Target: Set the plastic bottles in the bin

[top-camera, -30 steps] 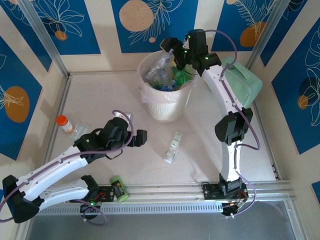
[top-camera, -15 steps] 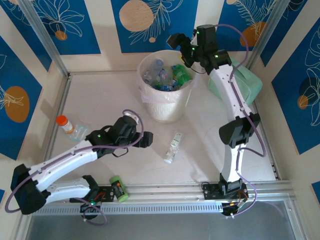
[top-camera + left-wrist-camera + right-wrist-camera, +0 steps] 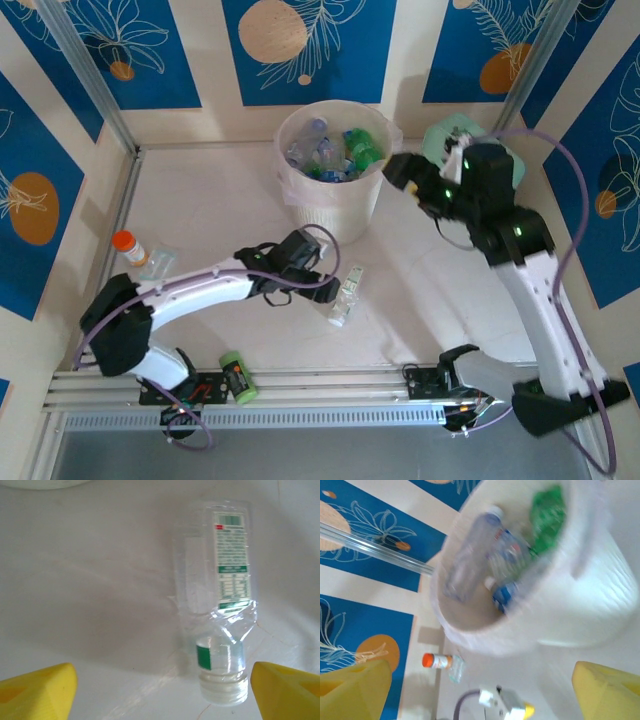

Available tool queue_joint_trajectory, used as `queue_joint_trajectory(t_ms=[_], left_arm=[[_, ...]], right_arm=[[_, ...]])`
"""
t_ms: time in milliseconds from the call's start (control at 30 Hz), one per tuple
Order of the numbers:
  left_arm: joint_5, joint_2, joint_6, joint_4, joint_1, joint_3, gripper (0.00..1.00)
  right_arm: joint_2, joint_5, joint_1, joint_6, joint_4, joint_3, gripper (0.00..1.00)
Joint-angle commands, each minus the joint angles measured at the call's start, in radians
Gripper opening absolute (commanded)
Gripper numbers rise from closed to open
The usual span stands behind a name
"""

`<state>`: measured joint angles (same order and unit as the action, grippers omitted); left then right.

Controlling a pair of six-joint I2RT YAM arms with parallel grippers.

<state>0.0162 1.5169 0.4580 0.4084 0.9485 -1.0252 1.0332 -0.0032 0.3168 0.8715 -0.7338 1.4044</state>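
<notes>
One clear plastic bottle [image 3: 347, 293] with a green-and-white label lies on the table in front of the bin, its white cap pointing toward the near edge. My left gripper [image 3: 324, 281] is open at the bottle's cap end. In the left wrist view the bottle [image 3: 220, 605] has its neck between the yellow fingertips [image 3: 287, 692], closer to the right one, with no contact visible; left gripper [image 3: 162, 695]. The bin [image 3: 300, 205] holds several clear and green bottles [image 3: 335, 155]. My right gripper [image 3: 405, 180] is open and empty just right of the bin [image 3: 600, 600]; right gripper [image 3: 480, 695].
An orange-capped jar [image 3: 128, 245] lies by the left wall beside a crumpled clear wrapper [image 3: 158, 262]. A short green can [image 3: 237, 378] rests on the front rail. The mint-green case [image 3: 445, 135] sits at the back right, behind my right arm.
My left arm has swung right, to the lying bottle, and its jaws have narrowed a little. My right gripper has drawn back from above the bin, toward the right and nearer.
</notes>
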Motion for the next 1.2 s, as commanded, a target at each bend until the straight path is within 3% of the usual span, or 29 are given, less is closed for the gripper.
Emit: queue_joint_trajectory(t_ms=[0,200,367,600,733,933,1167], left_arm=[[0.009,0.066,-0.093,0.079,0.044,-0.087,0.89],[-0.005,0.189,-0.134,0.184,0.087,-0.216,0.89],[-0.021,0.039,-0.059,0.162,0.089,-0.134,0.89],[-0.162,-0.289,0.073,0.25,0.067,-0.065,0.95],[-0.23,-0.435,0.145,0.3,-0.007,-0.034,0.95],[-0.225,-0.537,0.193,0.299,-0.128,0.005,1.0],[-0.216,-0.578,0.189,0.292,-0.159,0.006,1.0]], right_arm=[[-0.125,0.057,-0.003,0.013,-0.125,-0.122,0.94],[-0.276,0.067,-0.017,0.086,-0.271,-0.298,0.94],[-0.248,0.039,0.013,0.146,-0.293,-0.452,0.93],[-0.033,0.192,0.253,0.231,-0.194,-0.491,0.93],[0.134,0.253,0.367,0.273,-0.112,-0.491,0.94],[0.372,0.264,0.42,0.238,-0.062,-0.385,0.96],[0.524,0.265,0.411,0.224,-0.092,-0.286,0.96]])
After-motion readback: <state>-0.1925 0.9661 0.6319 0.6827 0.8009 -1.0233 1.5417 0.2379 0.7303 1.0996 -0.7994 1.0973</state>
